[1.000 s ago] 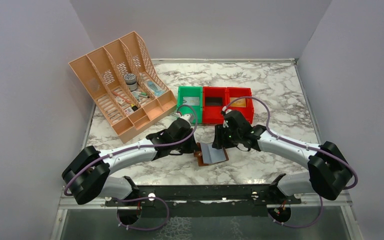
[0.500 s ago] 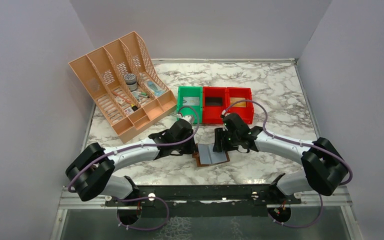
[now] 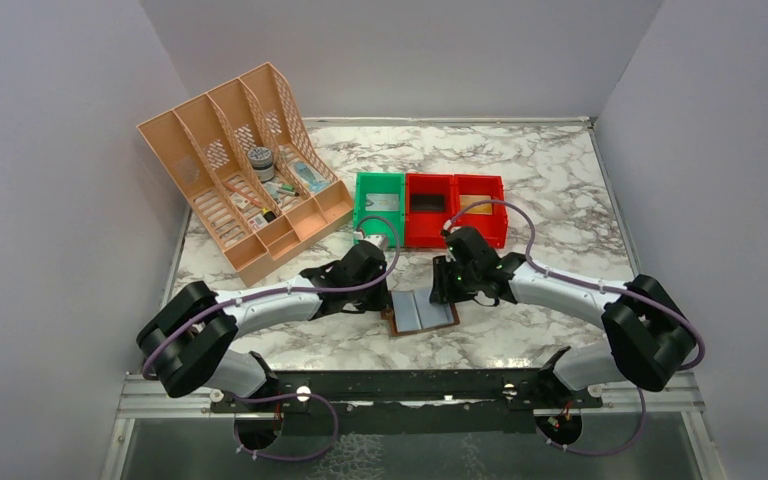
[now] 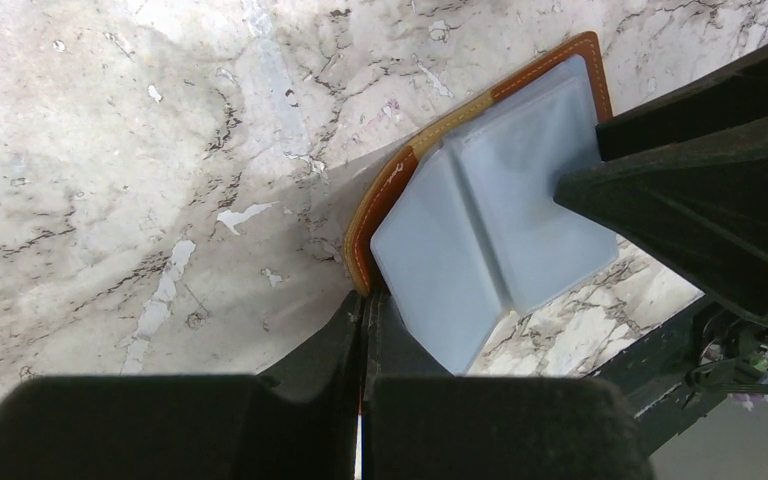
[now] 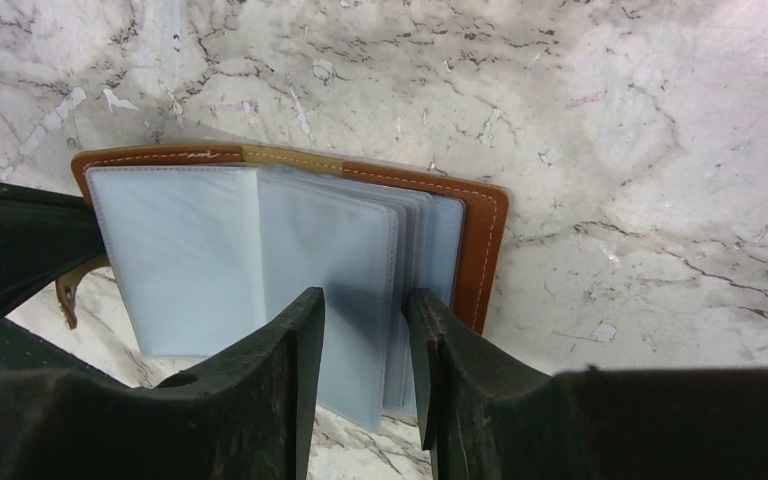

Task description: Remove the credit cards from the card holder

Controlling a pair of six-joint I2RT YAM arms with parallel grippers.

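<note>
Trouble comes if my half-spread right claw (image 5: pixel 363 300) grabs a sleeve (image 5: pixel 330 250), not a card, and tugs the open card holder (image 3: pixel 422 312), lying on the near table (image 3: pixel 550 180), from my pressed-together left claw (image 4: pixel 362 300), which seems to pinch its left edge.

A marble table (image 3: pixel 560 170) carries a peach rack (image 3: pixel 175 150) at the far left, standing at an angle, with a round grey tin (image 3: pixel 260 158) and small oddments in its slots. Just right of it, three bins stand touching in a row: a green bin (image 3: pixel 379 177), a middle red bin (image 3: pixel 429 179) with something dark inside, and a right red bin (image 3: pixel 480 179) with something tan inside.
</note>
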